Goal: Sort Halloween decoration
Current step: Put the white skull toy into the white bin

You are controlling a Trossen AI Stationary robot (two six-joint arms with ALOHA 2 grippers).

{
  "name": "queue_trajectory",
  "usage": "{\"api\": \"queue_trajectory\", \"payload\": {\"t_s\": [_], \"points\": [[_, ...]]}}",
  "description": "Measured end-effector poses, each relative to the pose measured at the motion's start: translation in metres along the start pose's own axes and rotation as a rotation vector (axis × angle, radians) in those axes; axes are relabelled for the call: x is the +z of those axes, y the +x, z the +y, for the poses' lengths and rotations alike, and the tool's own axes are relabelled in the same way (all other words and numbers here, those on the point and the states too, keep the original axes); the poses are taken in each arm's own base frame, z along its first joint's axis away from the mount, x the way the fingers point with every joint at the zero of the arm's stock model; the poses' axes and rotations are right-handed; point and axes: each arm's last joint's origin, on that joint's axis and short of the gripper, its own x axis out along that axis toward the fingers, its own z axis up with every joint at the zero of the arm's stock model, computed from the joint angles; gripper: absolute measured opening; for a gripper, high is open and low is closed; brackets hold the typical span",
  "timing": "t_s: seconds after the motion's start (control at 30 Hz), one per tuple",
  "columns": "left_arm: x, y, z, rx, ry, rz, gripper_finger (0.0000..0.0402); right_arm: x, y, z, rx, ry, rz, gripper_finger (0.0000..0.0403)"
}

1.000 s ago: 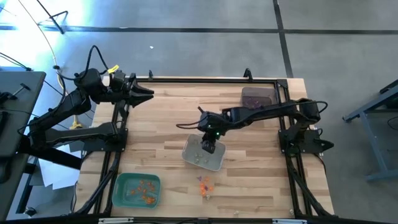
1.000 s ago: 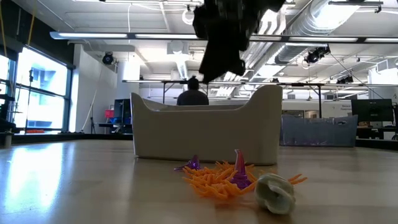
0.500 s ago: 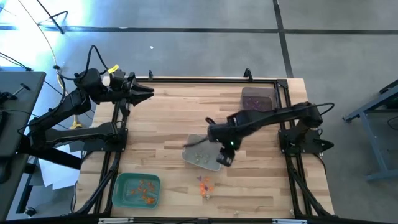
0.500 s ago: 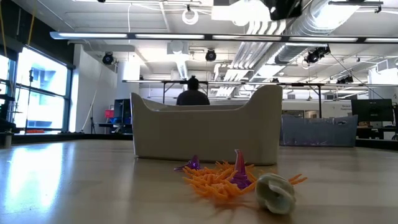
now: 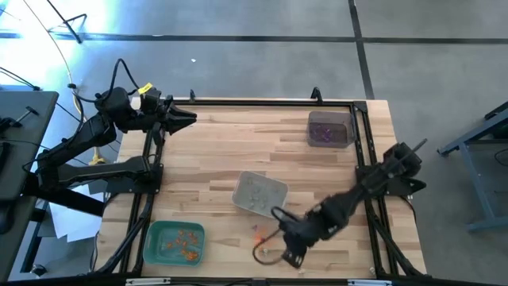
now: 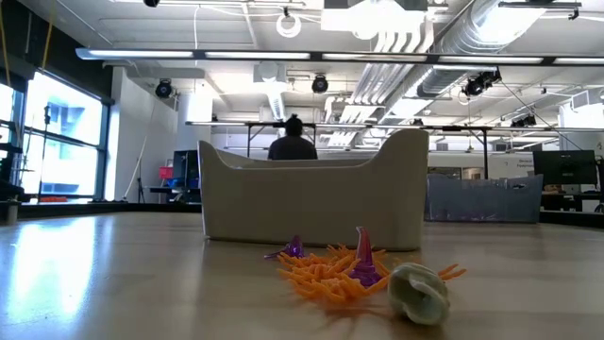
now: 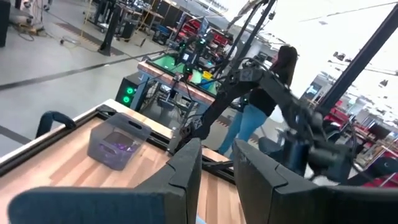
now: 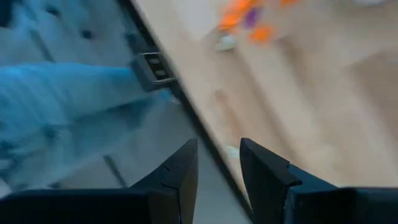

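Right gripper [image 5: 292, 253] low at bottom centre of high view, fingers slightly apart, nothing between them. Halloween decoration [image 5: 260, 234] heaped just up-left of it, below grey tray [image 5: 259, 195]. More pieces in green tray [image 5: 175, 242], lower left. Left gripper [image 5: 187, 119] parked upper left, narrow gap, empty.

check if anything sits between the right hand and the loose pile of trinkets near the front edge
Nothing visible does. The right hand hovers near the table's front edge, right beside the loose pile of trinkets, with only bare wood between them. The grey tray lies behind the pile.
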Motion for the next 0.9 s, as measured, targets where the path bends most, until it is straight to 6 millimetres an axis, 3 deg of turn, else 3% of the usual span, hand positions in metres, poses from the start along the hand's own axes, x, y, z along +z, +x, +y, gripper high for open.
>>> {"api": "queue_trajectory", "payload": {"t_s": [0.1,0.3,0.77,0.9], "points": [[0.0,0.0,0.0,0.002,-0.017,0.004,0.0076,-0.019,0.03,0.003,0.073,0.05,-0.035,0.0114],[-0.001,0.0,0.0,0.002,-0.038,0.006,0.0076,-0.046,0.073,-0.017,0.061,0.157,-0.061,0.0114],[-0.001,0.0,0.0,0.001,-0.106,0.009,0.0076,-0.058,0.099,-0.025,0.094,0.081,0.002,0.0114],[-0.001,0.0,0.0,0.0,-0.103,0.012,0.0076,-0.059,0.115,-0.026,0.094,0.089,0.068,0.0115]]}}
